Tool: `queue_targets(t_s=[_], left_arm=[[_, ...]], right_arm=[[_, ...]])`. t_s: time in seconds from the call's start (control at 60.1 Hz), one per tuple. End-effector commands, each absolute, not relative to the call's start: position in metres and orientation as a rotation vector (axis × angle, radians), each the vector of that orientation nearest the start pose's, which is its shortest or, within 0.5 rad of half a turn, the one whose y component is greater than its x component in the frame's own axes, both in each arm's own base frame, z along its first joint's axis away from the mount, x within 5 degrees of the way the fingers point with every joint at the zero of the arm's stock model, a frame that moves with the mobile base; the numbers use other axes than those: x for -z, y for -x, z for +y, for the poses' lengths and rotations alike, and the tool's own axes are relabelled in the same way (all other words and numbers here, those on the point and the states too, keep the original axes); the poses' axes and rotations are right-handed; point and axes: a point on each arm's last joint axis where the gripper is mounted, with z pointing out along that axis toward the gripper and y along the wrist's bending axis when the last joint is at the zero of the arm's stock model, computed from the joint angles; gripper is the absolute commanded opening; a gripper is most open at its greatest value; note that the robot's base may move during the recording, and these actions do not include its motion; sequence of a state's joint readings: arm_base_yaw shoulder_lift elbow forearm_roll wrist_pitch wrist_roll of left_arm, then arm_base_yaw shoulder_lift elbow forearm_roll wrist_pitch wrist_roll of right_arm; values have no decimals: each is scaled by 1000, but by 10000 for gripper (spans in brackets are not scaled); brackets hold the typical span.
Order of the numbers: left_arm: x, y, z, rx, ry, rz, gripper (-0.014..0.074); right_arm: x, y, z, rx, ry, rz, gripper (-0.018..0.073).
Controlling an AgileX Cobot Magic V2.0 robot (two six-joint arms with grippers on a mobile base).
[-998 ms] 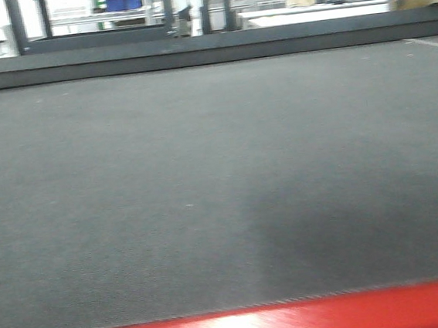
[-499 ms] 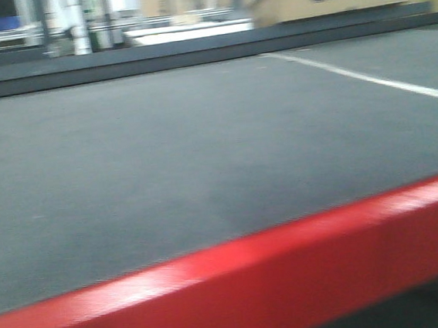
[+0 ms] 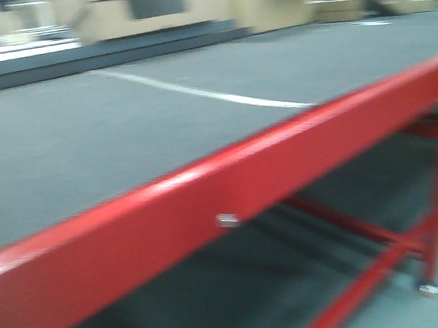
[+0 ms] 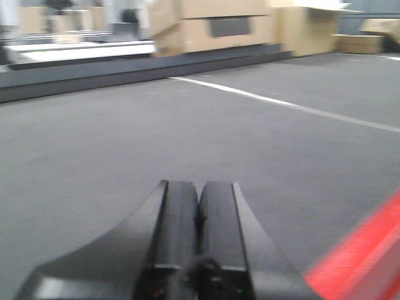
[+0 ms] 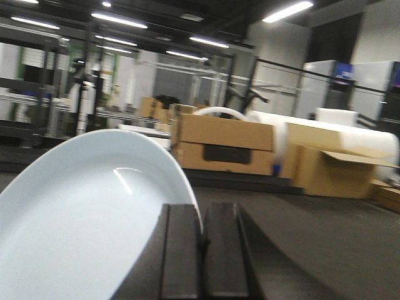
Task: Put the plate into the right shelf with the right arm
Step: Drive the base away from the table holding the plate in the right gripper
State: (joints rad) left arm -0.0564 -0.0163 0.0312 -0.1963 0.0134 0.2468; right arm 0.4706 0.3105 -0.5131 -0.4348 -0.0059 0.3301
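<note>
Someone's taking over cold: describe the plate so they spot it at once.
In the right wrist view, brown cardboard boxes line the back. Before them, bottom centre, is the right gripper, pinching the plate by its rim. It alone is a shallow, glossy white disc, filling the lower left.

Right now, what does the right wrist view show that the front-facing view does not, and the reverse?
Only the right wrist view shows the white plate, its rim clamped in the right gripper, and ceiling lights. Only the front-facing view shows the red table frame and a white line on the dark surface. Both show cardboard boxes in the background.
</note>
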Motion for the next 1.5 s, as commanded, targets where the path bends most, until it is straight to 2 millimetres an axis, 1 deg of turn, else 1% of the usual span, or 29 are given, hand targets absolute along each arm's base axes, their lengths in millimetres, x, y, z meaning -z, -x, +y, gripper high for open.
queue_targets(t_s=[0.0,1.481], left_arm=[[-208,-55,-2,-1,-62,1422,-47],[-208,-55,-2,-1,-62,1422,-47]], right_arm=[[-381,-51,30,-329,375,1116,54],[-381,-51,30,-329,375,1116,54]])
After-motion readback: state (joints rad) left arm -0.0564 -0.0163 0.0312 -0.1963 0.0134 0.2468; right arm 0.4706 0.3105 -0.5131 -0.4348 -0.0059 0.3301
